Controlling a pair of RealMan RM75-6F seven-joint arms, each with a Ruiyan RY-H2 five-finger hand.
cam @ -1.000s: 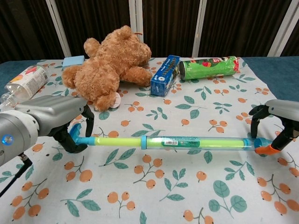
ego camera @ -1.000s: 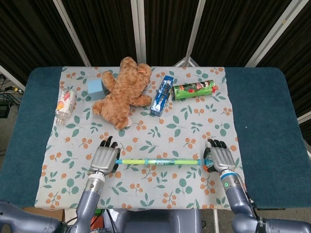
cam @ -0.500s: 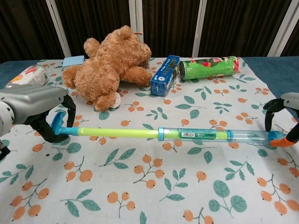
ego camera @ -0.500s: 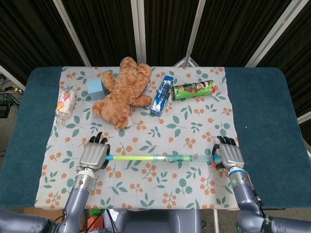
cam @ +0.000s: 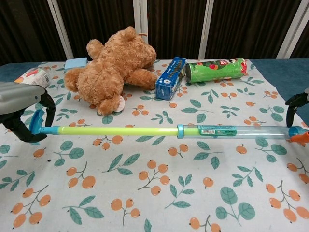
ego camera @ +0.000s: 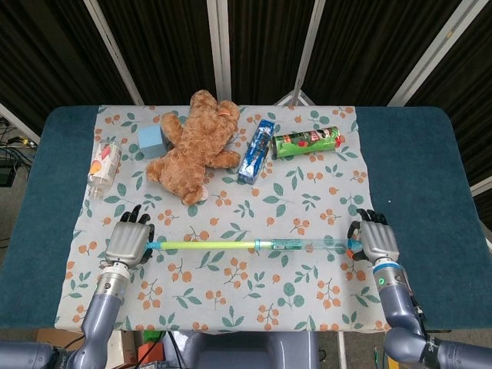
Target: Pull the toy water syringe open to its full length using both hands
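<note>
Change: both hands have drawn further apart than half a second ago, and more yellow-green plunger rod now shows outside the clear barrel.
Left hand: left hand [ego camera: 128, 242] has its fingers curled around the blue plunger handle [cam: 35, 123] at the rod's outer end.
Right hand: right hand [ego camera: 376, 241] has its fingers wrapped around the barrel's orange-tipped nozzle end [cam: 300, 137], partly cut off in the chest view.
Toy water syringe: toy water syringe [ego camera: 254, 245] hangs level between the two sets of fingers, just above the floral tablecloth [ego camera: 254, 300].
Progress: the rod [cam: 116, 130] is out about as long as the barrel [cam: 236, 131]; its blue piston [cam: 180, 130] looks close to the barrel mouth. By my judgement the pull is well along, with some travel still left.
Beyond the fingers: teddy bear [ego camera: 196, 146], blue box [ego camera: 257, 151] and green crisp can [ego camera: 306, 142], close together.
</note>
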